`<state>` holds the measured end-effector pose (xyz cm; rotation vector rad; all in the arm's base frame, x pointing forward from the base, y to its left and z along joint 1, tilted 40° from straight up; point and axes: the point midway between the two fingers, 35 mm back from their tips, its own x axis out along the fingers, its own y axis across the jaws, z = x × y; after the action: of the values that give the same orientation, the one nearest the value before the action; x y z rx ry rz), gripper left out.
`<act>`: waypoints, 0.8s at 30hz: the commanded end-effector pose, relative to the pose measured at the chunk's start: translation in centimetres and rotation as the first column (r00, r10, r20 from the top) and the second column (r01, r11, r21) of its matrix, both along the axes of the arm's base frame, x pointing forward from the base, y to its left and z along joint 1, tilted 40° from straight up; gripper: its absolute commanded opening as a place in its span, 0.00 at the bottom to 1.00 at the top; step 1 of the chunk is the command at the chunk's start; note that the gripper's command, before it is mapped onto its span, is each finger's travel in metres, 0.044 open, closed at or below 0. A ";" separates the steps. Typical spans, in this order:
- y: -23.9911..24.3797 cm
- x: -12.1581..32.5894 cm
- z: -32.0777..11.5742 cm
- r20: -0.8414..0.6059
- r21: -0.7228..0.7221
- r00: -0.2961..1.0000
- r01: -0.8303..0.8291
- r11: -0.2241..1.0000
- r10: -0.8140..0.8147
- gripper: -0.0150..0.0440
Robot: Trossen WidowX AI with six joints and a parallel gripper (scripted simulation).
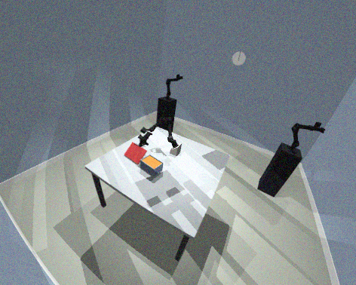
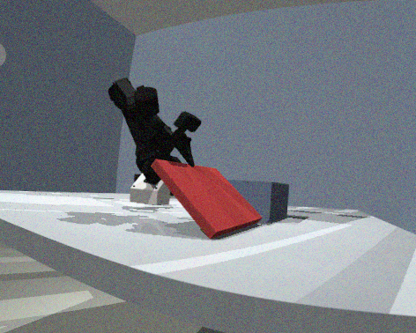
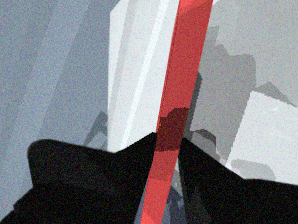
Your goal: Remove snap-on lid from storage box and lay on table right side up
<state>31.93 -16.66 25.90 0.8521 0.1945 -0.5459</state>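
Already off the open blue box (image 1: 156, 170) (image 2: 278, 202), the red lid (image 1: 135, 153) (image 2: 211, 198) (image 3: 181, 80) slants beside it, low edge at or near the desk (image 1: 191, 211) (image 2: 330, 260) (image 3: 142, 65); the gripper (image 1: 140, 145) (image 2: 184, 165) (image 3: 167, 140) is closed on its raised edge; lowering it flat and letting go remain.
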 end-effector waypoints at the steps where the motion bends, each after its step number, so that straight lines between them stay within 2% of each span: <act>1: -0.2 0.1 -0.4 -0.002 0.002 1.000 -0.001 1.000 0.001 0.25; 24: -1.4 0.3 -1.8 -0.003 0.001 1.000 -0.001 1.000 0.001 0.25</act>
<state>32.34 -17.50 25.21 0.8459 0.1810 -0.5212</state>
